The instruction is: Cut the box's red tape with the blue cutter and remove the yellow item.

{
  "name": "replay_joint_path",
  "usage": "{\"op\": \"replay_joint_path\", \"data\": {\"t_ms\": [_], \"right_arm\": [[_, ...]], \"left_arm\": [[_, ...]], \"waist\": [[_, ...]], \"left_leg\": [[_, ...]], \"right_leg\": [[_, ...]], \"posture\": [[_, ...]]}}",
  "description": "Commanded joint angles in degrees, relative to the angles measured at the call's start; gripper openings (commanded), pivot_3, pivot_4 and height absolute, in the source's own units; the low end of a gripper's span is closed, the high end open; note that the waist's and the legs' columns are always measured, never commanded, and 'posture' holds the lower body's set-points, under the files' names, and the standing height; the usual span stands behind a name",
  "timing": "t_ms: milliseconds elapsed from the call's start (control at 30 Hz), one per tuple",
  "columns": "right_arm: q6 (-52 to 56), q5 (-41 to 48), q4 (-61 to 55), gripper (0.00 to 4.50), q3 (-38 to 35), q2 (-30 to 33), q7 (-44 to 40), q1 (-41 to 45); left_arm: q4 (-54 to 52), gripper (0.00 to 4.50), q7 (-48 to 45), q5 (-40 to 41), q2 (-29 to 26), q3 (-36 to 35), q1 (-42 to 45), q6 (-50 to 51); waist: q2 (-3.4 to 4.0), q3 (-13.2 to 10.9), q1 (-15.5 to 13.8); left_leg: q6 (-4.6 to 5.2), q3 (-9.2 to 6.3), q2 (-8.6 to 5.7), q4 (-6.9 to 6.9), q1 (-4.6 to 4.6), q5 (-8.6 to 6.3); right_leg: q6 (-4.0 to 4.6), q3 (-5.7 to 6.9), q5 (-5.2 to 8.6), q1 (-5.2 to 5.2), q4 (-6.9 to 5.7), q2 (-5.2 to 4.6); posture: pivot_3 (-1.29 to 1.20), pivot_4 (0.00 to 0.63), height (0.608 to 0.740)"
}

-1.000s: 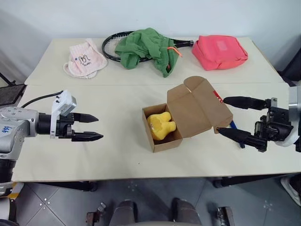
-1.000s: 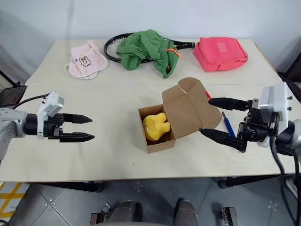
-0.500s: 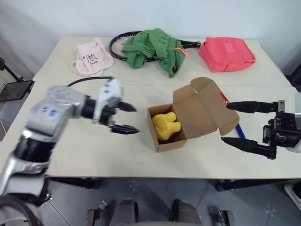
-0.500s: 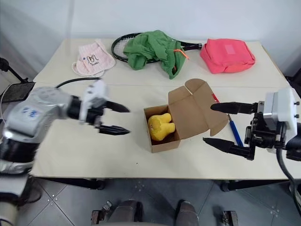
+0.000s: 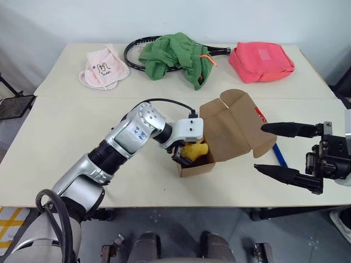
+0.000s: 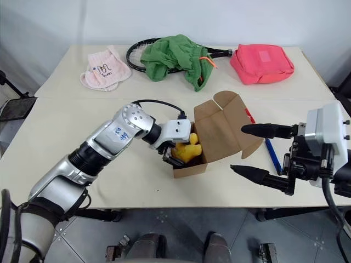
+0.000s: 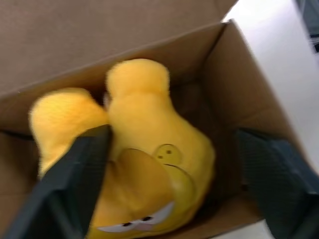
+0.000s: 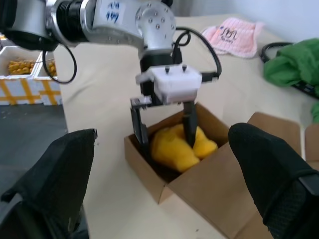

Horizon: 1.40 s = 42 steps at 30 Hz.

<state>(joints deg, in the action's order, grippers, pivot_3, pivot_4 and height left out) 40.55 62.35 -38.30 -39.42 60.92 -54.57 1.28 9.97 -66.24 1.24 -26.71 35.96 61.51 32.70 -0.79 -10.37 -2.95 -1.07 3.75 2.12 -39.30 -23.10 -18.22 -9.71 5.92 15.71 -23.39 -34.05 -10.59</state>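
Note:
The brown box (image 5: 233, 129) stands open at mid-table, its lid flap leaning back with a strip of red tape (image 5: 258, 114) on its edge. Inside lies the yellow item (image 5: 197, 149), a plush toy (image 7: 149, 164). My left gripper (image 5: 184, 153) reaches down into the box, open, jaws on either side of the toy; one finger (image 7: 82, 174) touches it, the other (image 7: 271, 174) stands apart by the box wall. My right gripper (image 5: 260, 148) hovers wide open to the right of the box, holding nothing. The blue cutter (image 5: 278, 155) lies on the table between box and right gripper.
Along the table's far side lie a pink-white cloth (image 5: 103, 68), a racket (image 5: 131, 52) under a green cloth (image 5: 173, 55), and a pink-red bag (image 5: 260, 60). The table's front edge (image 5: 164, 207) runs just below the box.
My left arm swung from the table's left side over to the box and lowered its gripper around the yellow toy, its jaws narrowing. The right gripper barely moved.

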Motion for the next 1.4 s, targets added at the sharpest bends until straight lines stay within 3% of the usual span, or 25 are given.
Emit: {"op": "replay_joint_path", "data": {"t_ms": [33,200,333,500,700,767,933,1100,1167,1267,1400], "right_arm": [[0.68,1.69,-2.04,4.50,-3.79,-0.61,1.66,-1.52],[1.04,2.05,-2.39,4.50,-6.42,-1.12,2.32,-4.22],[1.81,4.99,-1.25,4.50,-8.11,-2.24,4.25,-5.29],[0.58,3.80,-0.23,4.50,-8.36,-3.79,4.37,-6.27],[-4.30,0.84,0.00,4.50,-1.56,-6.39,7.28,-0.32],[-6.48,-0.70,-0.54,4.50,2.69,-8.02,7.28,2.04],[-16.33,-8.43,-0.18,4.50,15.92,-15.47,-0.55,4.38],[-22.44,-15.47,7.00,4.50,25.48,-18.39,-8.95,6.96],[-22.52,-15.95,9.85,4.50,27.58,-18.78,-10.88,8.44],[-24.93,-18.03,12.72,4.50,29.59,-19.48,-13.79,10.19],[-26.08,-18.23,14.90,4.50,29.80,-19.73,-15.41,11.91]], "left_arm": [[1.03,2.60,-0.19,-2.34,1.31,-0.12,0.43,-2.72],[3.13,1.07,-0.10,-1.57,3.16,-3.77,1.02,-6.09],[3.23,0.03,-3.43,7.35,6.01,-12.30,1.03,-5.72],[8.97,0.03,-3.62,16.30,9.06,-24.66,2.19,-6.88],[17.58,0.03,-0.47,26.68,7.62,-43.45,0.13,-13.90],[17.10,0.03,3.35,27.77,3.72,-49.08,-4.82,-13.50],[5.47,0.03,10.79,22.33,-8.00,-55.80,-28.71,-16.40],[-5.07,0.03,18.01,22.18,-11.16,-62.48,-46.64,-15.71],[-8.43,0.03,19.14,22.88,-10.86,-63.08,-50.91,-15.21],[-10.26,0.76,20.88,22.58,-10.59,-63.00,-53.79,-15.32],[-16.04,2.08,19.51,28.19,-12.45,-66.12,-56.73,-10.94]], "waist": [[0.00,0.00,-0.21],[0.00,0.00,-0.28],[-0.01,-0.01,-0.26],[-0.01,-0.01,-0.13],[0.00,0.00,0.65],[0.03,0.02,1.38],[0.06,0.04,3.25],[-0.43,-0.03,1.90],[-0.42,-0.02,1.42],[-0.40,-0.02,1.18],[-0.40,-0.02,1.64]], "left_leg": [[0.00,0.00,0.00,0.00,0.00,0.00],[0.01,0.00,0.00,-0.06,-0.03,-0.01],[0.02,-0.01,0.00,-0.10,-0.05,-0.01],[0.03,-0.04,0.01,-0.18,-0.06,-0.02],[0.03,-0.04,0.01,-0.22,-0.03,-0.02],[0.03,-0.05,0.01,-0.21,-0.03,-0.02],[0.00,-0.01,0.01,0.37,0.59,-0.03],[-0.06,-0.07,0.04,0.06,0.50,-0.17],[-0.02,-0.07,0.04,0.00,0.76,-0.20],[0.05,-0.10,0.05,0.01,0.91,-0.24],[-0.02,-0.08,0.07,0.07,0.92,-0.28]], "right_leg": [[0.00,0.00,0.00,0.00,0.00,0.00],[0.00,0.00,0.00,0.00,-0.02,0.00],[0.00,0.00,0.00,0.00,-0.04,0.00],[0.00,0.01,0.00,0.01,-0.10,0.00],[0.00,0.00,0.00,0.00,-0.17,0.00],[0.00,0.00,0.00,0.00,-0.16,-0.01],[0.00,0.00,0.00,0.03,-0.42,-0.02],[0.00,0.04,-0.01,0.12,-0.43,-0.05],[0.00,0.05,-0.01,0.59,-0.13,-0.04],[0.02,0.08,0.00,0.84,0.03,-0.04],[0.03,0.09,0.00,0.78,-0.02,-0.01]], "posture": [[0.00,0.150,0.740],[0.00,0.150,0.740],[0.00,0.150,0.740],[0.00,0.150,0.740],[0.00,0.150,0.740],[0.00,0.150,0.740],[0.00,0.150,0.740],[0.00,0.150,0.740],[0.00,0.150,0.740],[0.00,0.150,0.740],[0.00,0.150,0.740]]}}
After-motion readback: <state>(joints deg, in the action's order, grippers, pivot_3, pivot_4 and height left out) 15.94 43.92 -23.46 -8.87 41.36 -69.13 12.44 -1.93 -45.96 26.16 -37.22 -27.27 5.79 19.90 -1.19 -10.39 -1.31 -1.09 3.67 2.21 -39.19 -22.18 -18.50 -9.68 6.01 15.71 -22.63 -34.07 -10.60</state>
